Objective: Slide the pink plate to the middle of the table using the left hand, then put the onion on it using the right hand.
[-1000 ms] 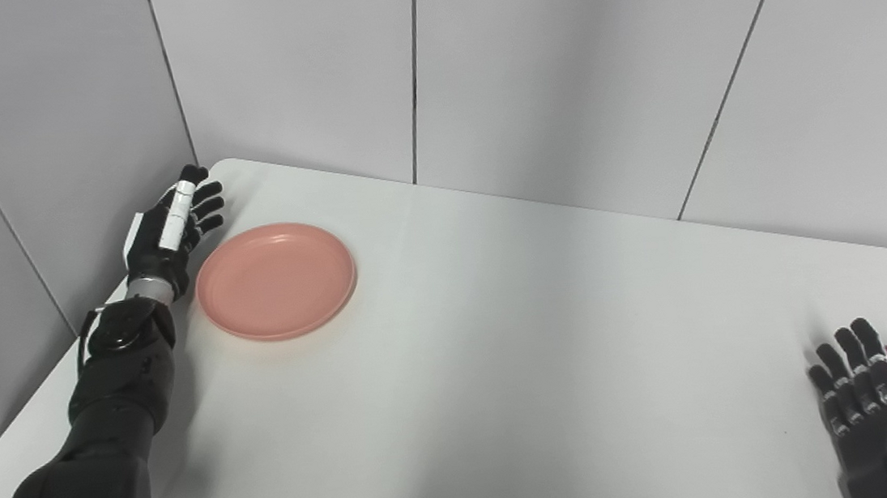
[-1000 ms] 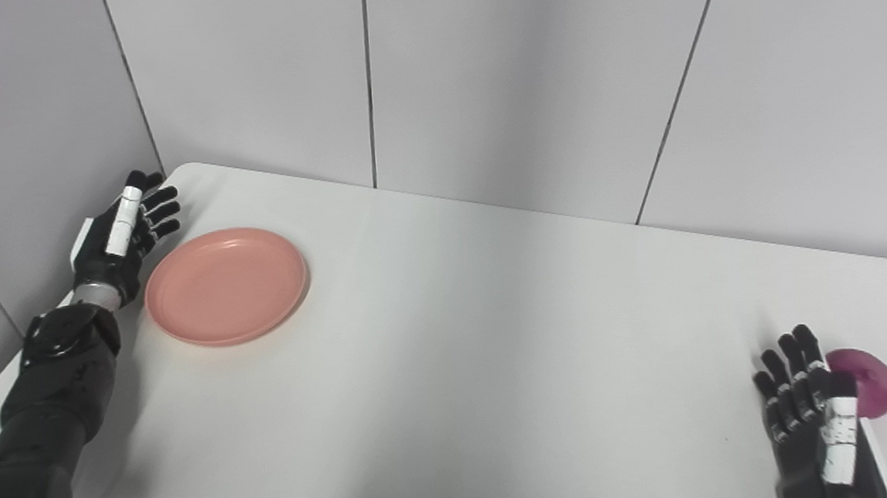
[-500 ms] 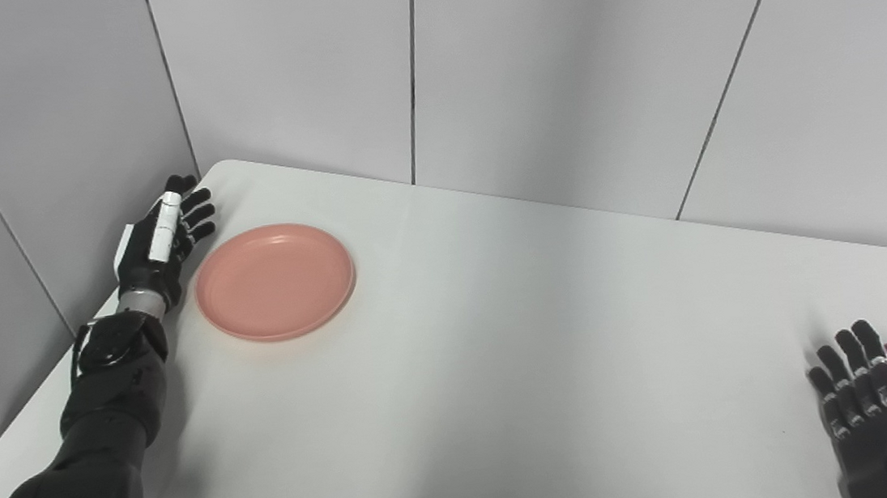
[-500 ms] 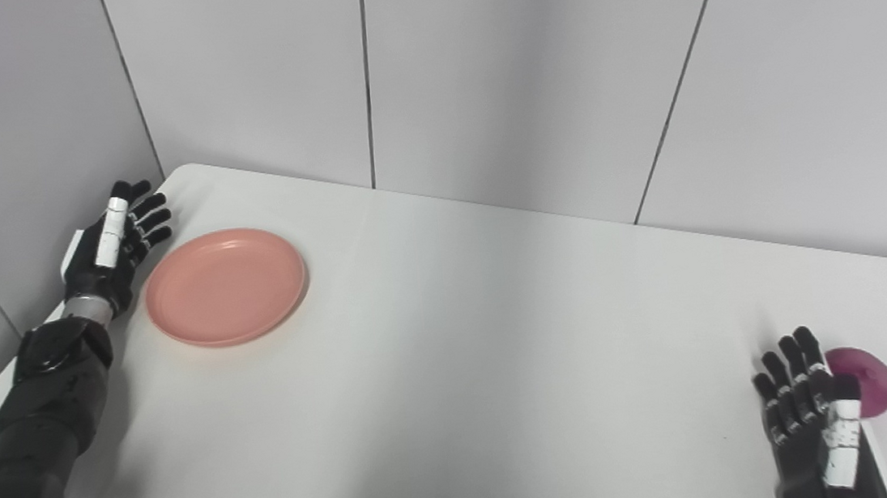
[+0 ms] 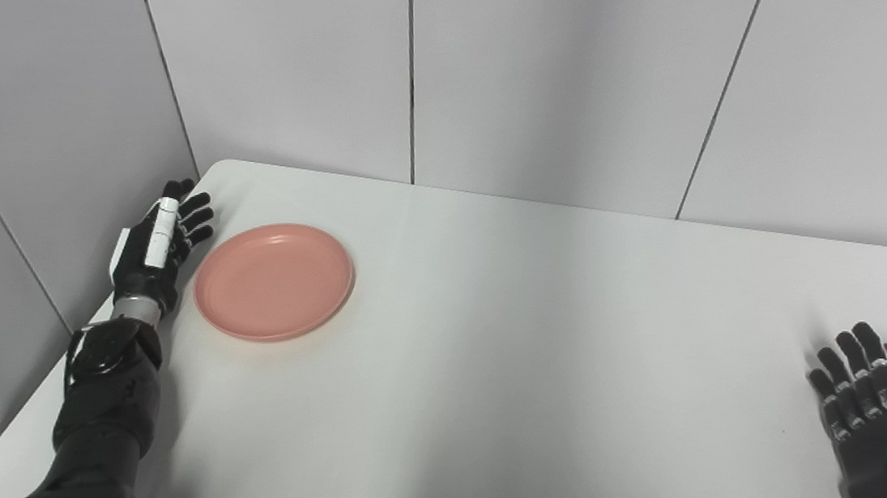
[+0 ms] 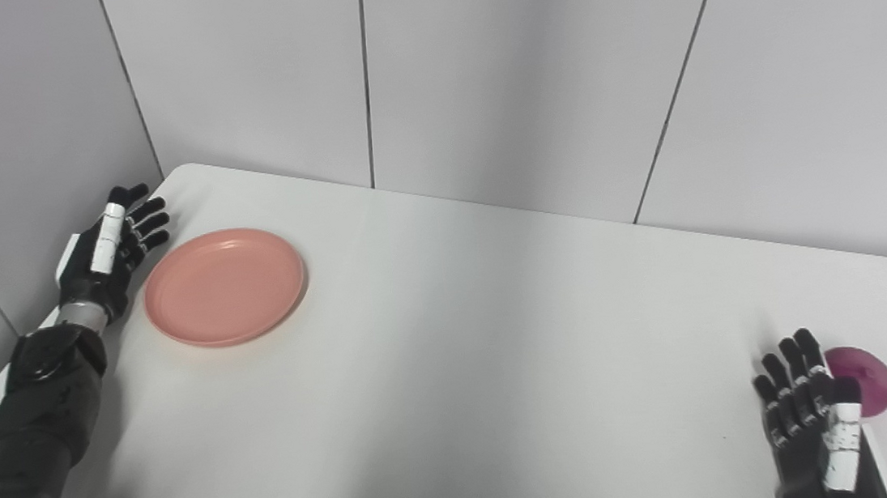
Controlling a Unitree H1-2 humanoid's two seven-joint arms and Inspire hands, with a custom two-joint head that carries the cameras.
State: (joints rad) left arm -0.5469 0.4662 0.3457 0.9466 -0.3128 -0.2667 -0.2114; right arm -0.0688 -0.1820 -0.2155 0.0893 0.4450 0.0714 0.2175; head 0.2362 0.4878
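A smooth white tabletop (image 5: 501,341) with rounded corners stands against pale grey wall panels (image 5: 556,67) split by thin dark seams. The pink plate (image 5: 274,281) is round and shallow with a low raised rim and a matte, plastic-looking surface; it lies flat near the far left corner of the tabletop, well away from the middle. The left hand (image 5: 154,246), black with a white strip along its upper side, sits just beside the plate's left edge near the wall, its fingers (image 5: 194,216) spread apart and stretched toward the far corner, holding nothing; whether any part of it touches the rim cannot be told. The onion (image 6: 869,387), a smooth rounded purple-red shape, rests on the tabletop at the near right, partly hidden behind the right hand (image 6: 810,417). That hand is also black with white segments, palm toward the onion, fingers (image 6: 789,374) straight, slightly apart and empty; they stand right against the onion's left side, contact unclear. No brand marks, labels or readable writing show on the plate, the hands or the tabletop
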